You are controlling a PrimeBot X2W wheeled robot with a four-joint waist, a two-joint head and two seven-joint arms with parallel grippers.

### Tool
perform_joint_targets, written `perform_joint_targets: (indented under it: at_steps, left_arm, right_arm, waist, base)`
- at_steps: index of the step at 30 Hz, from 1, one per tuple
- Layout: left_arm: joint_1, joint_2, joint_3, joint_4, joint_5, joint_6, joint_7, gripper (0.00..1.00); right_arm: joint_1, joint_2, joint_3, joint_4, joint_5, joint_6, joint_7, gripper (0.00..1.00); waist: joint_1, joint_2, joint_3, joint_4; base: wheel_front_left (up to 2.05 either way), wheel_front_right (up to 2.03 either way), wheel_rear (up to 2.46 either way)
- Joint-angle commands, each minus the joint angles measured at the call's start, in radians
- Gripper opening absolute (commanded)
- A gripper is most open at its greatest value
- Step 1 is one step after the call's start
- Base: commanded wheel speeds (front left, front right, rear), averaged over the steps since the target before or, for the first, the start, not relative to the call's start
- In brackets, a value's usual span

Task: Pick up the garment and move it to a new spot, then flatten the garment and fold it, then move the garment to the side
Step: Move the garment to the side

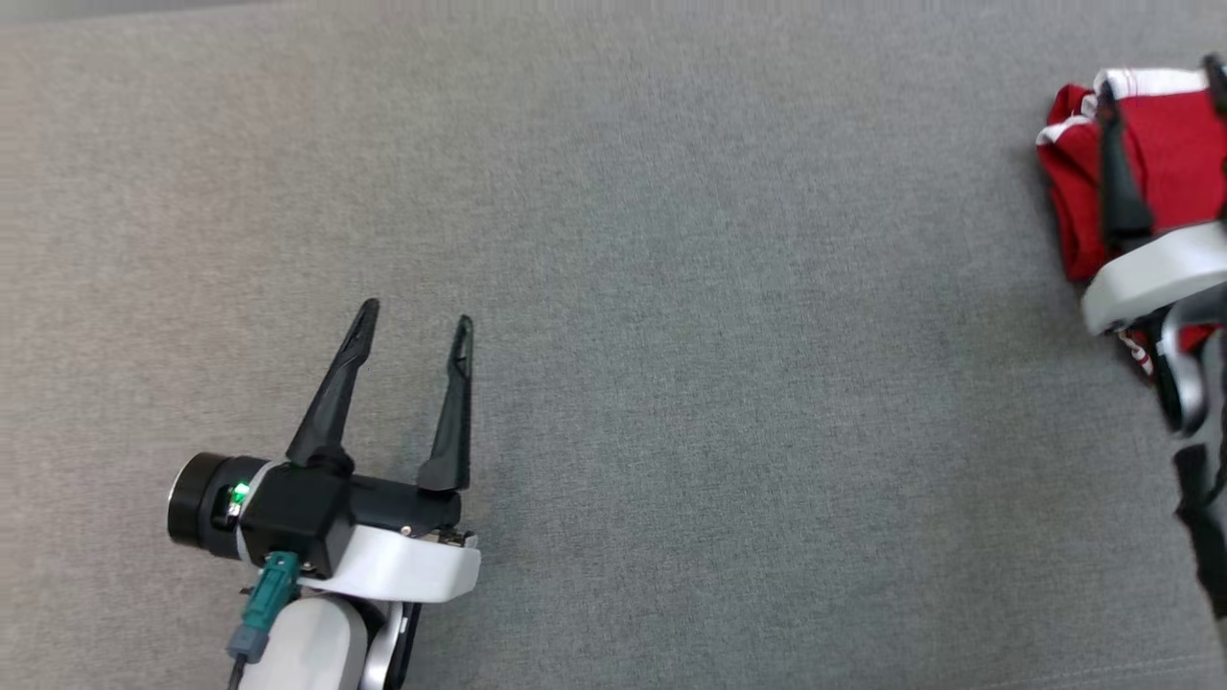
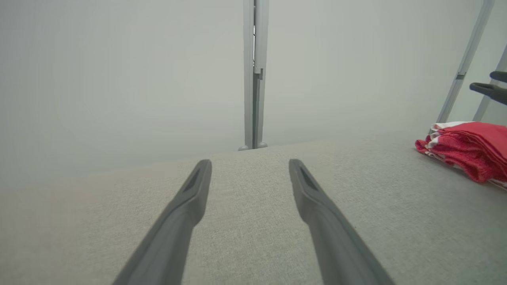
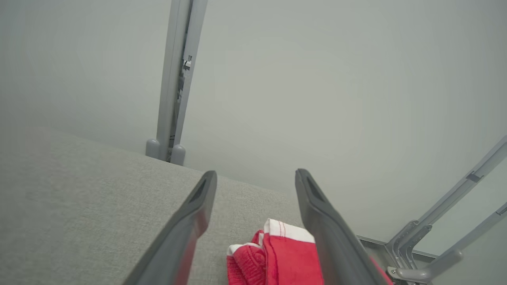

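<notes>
A: Black fingers (image 1: 1117, 182) on the right gripper (image 1: 1163, 86): spread or clamped?

B: Spread wide, clasping nothing. Hanging just above the folded red garment (image 1: 1174, 163), with a clear gap between, as seen from the left wrist.

A: And the garment itself?

B: Lying at the far right of the grey fabric surface (image 1: 671, 383), white trim showing along the folds.

A: Left gripper (image 1: 417, 314)?

B: Likewise parted and empty, low over bare fabric, well apart from the garment. Farther out, past the back edge, an upright grey metal post (image 2: 255, 79) against a pale wall (image 2: 119, 79).
</notes>
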Motion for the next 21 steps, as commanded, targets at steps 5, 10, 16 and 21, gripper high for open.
perform_joint_targets:
  at_steps: [5,10,16,21]
  left_arm:
    - [0.041,-0.007,0.048,0.009,-0.038,0.022,0.0,1.0]
    - [0.078,-0.018,0.09,0.022,-0.069,0.028,0.0,1.0]
    - [0.126,-0.024,0.116,0.034,-0.066,0.022,0.0,1.0]
    - [0.174,-0.029,0.138,0.059,-0.066,0.011,0.0,1.0]
  right_arm:
    - [0.092,0.055,0.037,-0.081,0.078,0.0,-0.005,1.0]
    - [0.198,0.108,0.069,-0.177,0.113,0.0,-0.005,1.0]
    - [0.341,0.156,0.074,-0.284,0.161,0.0,-0.005,1.0]
    - [0.49,0.175,0.054,-0.363,0.202,0.0,-0.005,1.0]
  waist:
    - [0.0,0.0,-0.092,0.033]
    - [0.0,0.0,-0.157,0.04]
    - [0.0,0.0,-0.229,0.042]
    - [0.0,0.0,-0.293,0.042]
  base:
    - [0.0,0.0,0.0]
    - [0.0,0.0,0.0]
    - [0.0,0.0,0.0]
    - [0.0,0.0,0.0]
